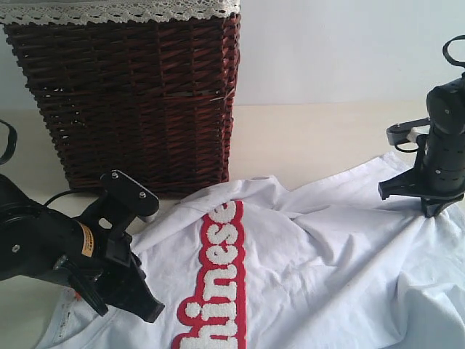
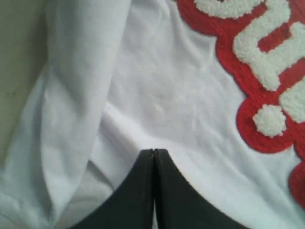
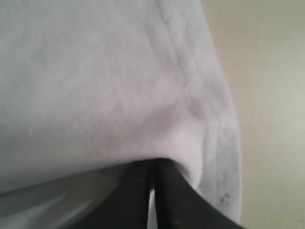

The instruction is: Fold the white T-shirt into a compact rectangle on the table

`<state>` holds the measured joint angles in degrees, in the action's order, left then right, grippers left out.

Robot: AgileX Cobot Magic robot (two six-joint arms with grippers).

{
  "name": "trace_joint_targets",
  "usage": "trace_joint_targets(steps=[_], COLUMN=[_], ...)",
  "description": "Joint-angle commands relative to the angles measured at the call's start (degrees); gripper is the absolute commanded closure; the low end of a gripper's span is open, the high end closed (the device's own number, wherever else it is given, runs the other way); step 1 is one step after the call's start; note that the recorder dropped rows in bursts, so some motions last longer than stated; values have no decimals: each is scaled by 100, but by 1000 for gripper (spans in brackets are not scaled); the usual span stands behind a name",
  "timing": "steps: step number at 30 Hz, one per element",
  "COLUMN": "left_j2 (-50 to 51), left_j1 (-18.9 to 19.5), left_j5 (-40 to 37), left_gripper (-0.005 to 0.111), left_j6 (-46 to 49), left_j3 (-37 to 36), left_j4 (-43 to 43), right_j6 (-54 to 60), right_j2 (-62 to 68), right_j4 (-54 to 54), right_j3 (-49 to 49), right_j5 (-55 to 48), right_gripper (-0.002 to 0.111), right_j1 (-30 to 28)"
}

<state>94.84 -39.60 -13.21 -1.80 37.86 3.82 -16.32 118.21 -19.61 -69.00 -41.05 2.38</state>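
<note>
The white T-shirt (image 1: 327, 247) lies spread and rumpled on the counter (image 1: 305, 138), filling the near side. A dark wicker basket (image 1: 131, 94) with a lace trim (image 1: 109, 11) stands behind it on the left. The shirt's far edge comes up just beside the basket's foot.

Your left fingers (image 2: 148, 164) are pressed together, with their tips on the cloth near the red and white letters (image 1: 218, 291). No cloth is pinched there. Your right fingers (image 3: 143, 181) are clamped on the shirt's edge at the far right.

Only the outside view shows you the basket. Only the right wrist view shows the stitched hem (image 3: 190, 90) draped over the finger tips, with bare counter beside it.
</note>
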Motion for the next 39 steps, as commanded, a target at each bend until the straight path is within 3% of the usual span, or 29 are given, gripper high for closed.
trace_joint_targets(steps=[1,8,13,25,32,36,39], left_j2=[-43,35,274,296,225,146,146], left_j1=[-33,-73,-224,-378,-990,-1445,-1538], left_j5=[1,366,366,440,-275,202,299], left_gripper=[107,107,107,107,107,107,107], left_j6=[-10,-33,11,180,284,546,624], left_j3=[18,-42,-102,-102,-102,-102,-102], left_j4=[-12,-163,-163,-152,-152,-152,-152], right_j6=[182,476,287,78,1312,1985,2451], right_j2=[180,-141,-93,-756,-1326,-1674,-1798], right_j4=[66,281,-536,-434,1160,2175,2683], right_j3=[65,65,369,242,215,215,274], right_j5=[-295,-648,-1350,-997,-695,-550,-779], right_gripper=[102,102,102,102,102,102,102], right_j1=[-104,-104,-310,-380,-370,-370,-370])
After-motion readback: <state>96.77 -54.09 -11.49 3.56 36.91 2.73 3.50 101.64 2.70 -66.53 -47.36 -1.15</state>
